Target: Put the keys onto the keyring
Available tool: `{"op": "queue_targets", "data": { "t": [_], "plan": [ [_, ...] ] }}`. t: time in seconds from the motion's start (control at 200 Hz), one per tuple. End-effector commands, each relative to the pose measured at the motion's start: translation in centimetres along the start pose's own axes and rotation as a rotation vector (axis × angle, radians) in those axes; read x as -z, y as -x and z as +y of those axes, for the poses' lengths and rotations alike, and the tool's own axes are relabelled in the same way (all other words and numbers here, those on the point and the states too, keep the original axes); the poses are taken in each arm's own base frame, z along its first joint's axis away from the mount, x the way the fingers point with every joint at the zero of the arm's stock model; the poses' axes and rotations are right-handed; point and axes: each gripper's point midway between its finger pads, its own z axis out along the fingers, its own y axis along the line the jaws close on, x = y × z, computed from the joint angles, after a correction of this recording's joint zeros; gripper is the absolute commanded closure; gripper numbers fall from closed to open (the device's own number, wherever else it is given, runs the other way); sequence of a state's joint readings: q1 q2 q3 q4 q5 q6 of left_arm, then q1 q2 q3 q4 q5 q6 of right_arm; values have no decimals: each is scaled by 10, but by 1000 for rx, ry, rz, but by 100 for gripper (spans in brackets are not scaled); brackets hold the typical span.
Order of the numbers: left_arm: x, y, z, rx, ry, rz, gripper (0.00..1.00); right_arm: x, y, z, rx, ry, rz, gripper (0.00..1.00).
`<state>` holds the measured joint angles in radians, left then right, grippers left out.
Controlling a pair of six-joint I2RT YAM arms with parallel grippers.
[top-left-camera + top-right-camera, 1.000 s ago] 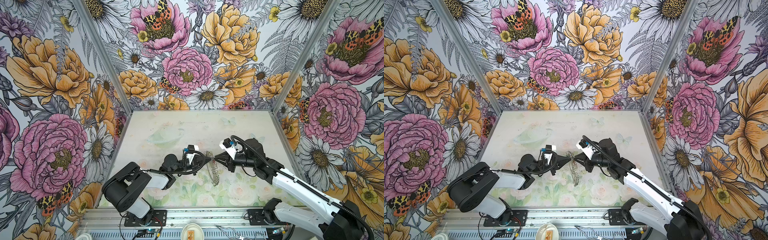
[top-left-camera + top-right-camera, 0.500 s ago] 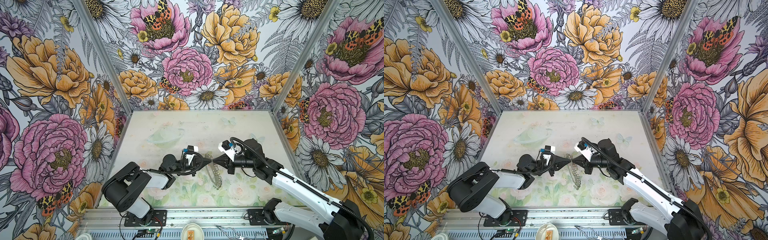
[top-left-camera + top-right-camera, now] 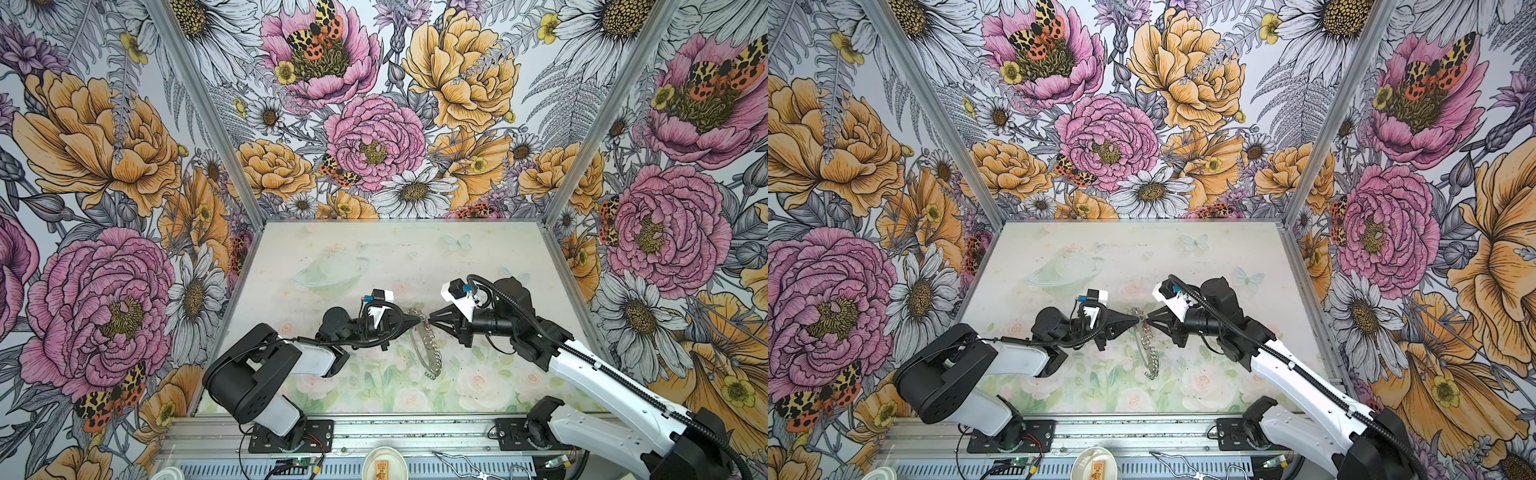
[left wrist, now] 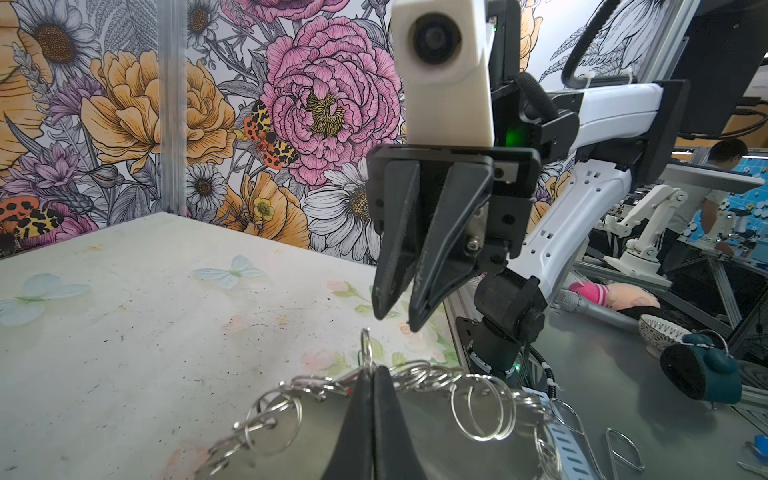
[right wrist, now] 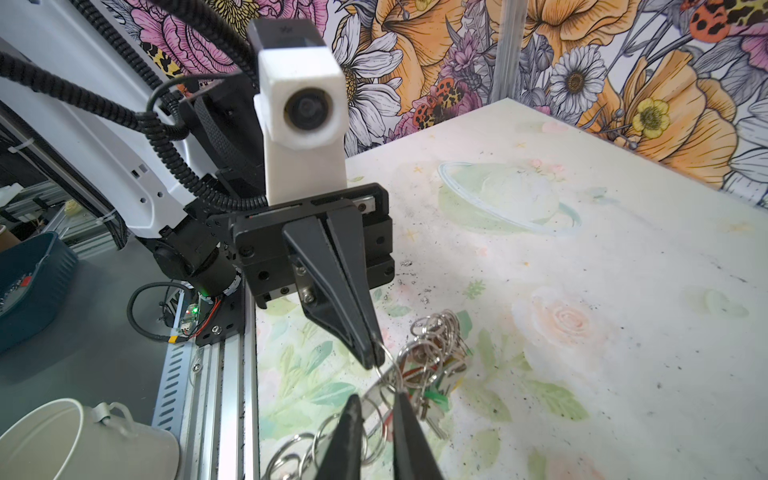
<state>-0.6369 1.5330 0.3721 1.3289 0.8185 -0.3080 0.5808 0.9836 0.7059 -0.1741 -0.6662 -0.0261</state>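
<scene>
Two black grippers meet tip to tip over the front middle of the pale floral-print bench (image 3: 374, 257). So the left gripper (image 4: 374, 376) has its jaws pressed together on one small silver split ring at the edge of the wide flat grey-brown keyring (image 3: 430, 351), which hangs tilted from it. Can't tell if its low end touches the bench. The right gripper (image 4: 397, 318) sits just beside that pinched ring, jaws a little apart, gripping nothing visible. Some small silver green-, red- and yellow-headed keys (image 5: 432, 388) bunch up among the split rings, right by both grippers.
</scene>
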Motion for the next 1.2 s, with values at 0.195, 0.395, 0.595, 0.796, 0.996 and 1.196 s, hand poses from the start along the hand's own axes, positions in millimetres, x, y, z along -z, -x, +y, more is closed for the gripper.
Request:
{"op": "queue_targets", "data": {
  "t": [0.195,0.395,0.595,0.796,0.996,1.196],
  "plan": [
    [0,16,-16,-51,-72,-35,100,-5,13,6,-4,65,-13,81],
    [-4,14,-20,-49,-95,-28,100,-10,9,11,-18,106,1,82],
    [-4,16,-21,-59,-98,-34,100,-13,5,14,-33,134,16,83],
    [-4,17,-22,-65,-97,-37,100,-16,1,14,-46,140,27,93],
    [-3,15,-20,-62,-87,-32,100,-16,3,16,-42,149,26,100],
    [-1,-1,-4,-74,14,34,89,-14,5,7,-36,66,65,100]
  ]
}}
